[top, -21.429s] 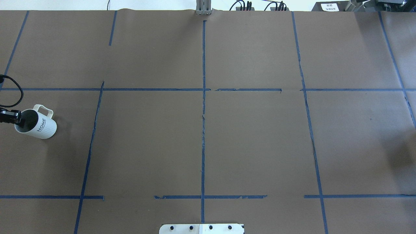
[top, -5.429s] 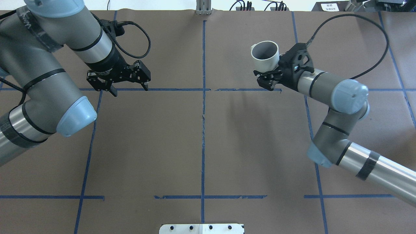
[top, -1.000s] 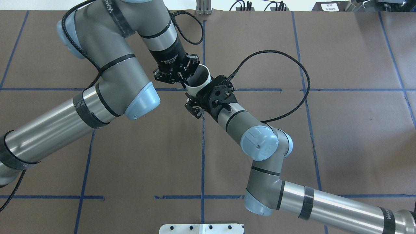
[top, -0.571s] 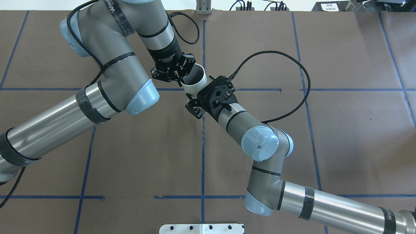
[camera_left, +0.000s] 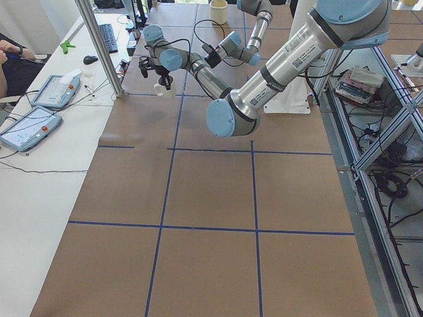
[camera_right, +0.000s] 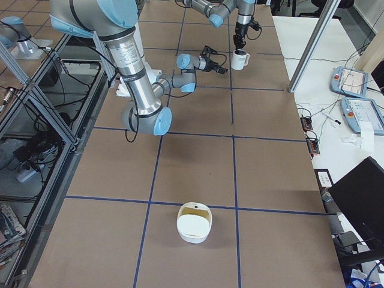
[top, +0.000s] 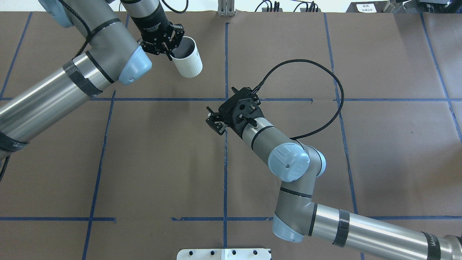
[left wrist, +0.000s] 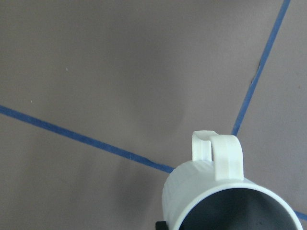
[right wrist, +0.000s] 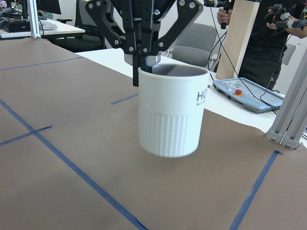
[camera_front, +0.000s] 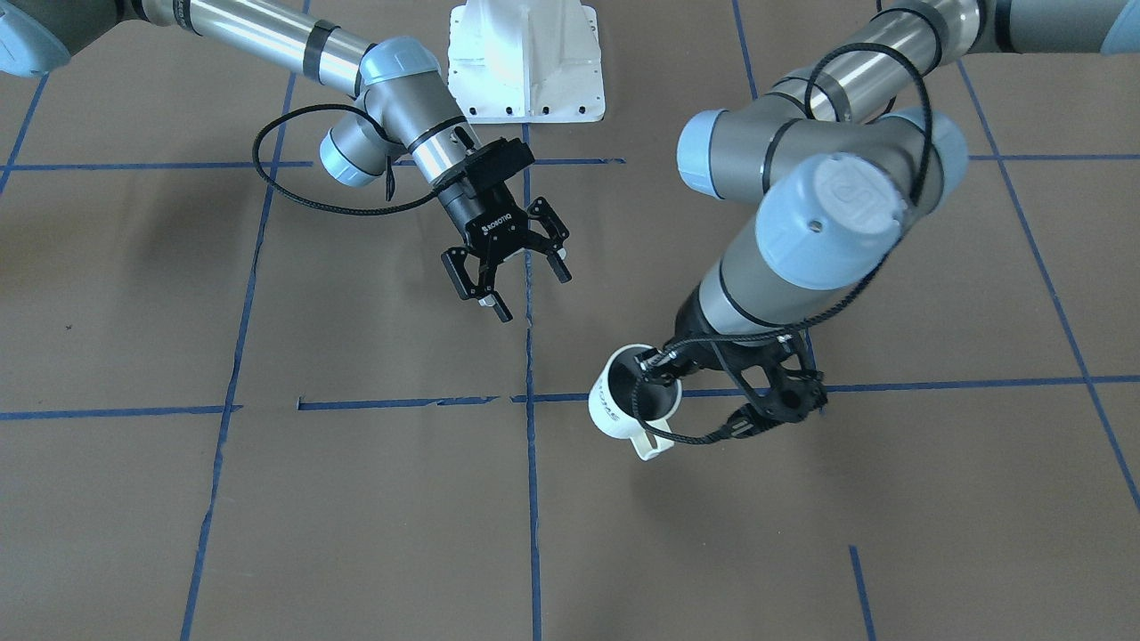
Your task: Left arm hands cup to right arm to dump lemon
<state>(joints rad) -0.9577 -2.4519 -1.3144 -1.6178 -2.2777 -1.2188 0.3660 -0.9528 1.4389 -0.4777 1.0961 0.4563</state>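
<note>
The white cup (top: pixel 186 62) with dark lettering hangs upright above the table at the far left of centre. My left gripper (top: pixel 169 53) is shut on its rim from above. It also shows in the front view (camera_front: pixel 628 402), the right wrist view (right wrist: pixel 170 111) and the left wrist view (left wrist: pixel 225 191), with its handle pointing away from the robot. My right gripper (top: pixel 213 121) is open and empty near the table's middle, apart from the cup, and shows in the front view (camera_front: pixel 533 296). The lemon is not in view; the cup's inside looks dark grey.
A white bowl (camera_right: pixel 194 222) stands on the table towards the robot's right end. Blue tape lines (top: pixel 226 65) cross the brown table cover. Operators' tablets (camera_left: pixel 30 125) and cables lie on the white bench beyond the far edge. A metal post (camera_left: pixel 99 46) stands there.
The left arm has carried the cup away from the right gripper, up and to the far left. The right gripper has stayed near the middle, open and empty.
</note>
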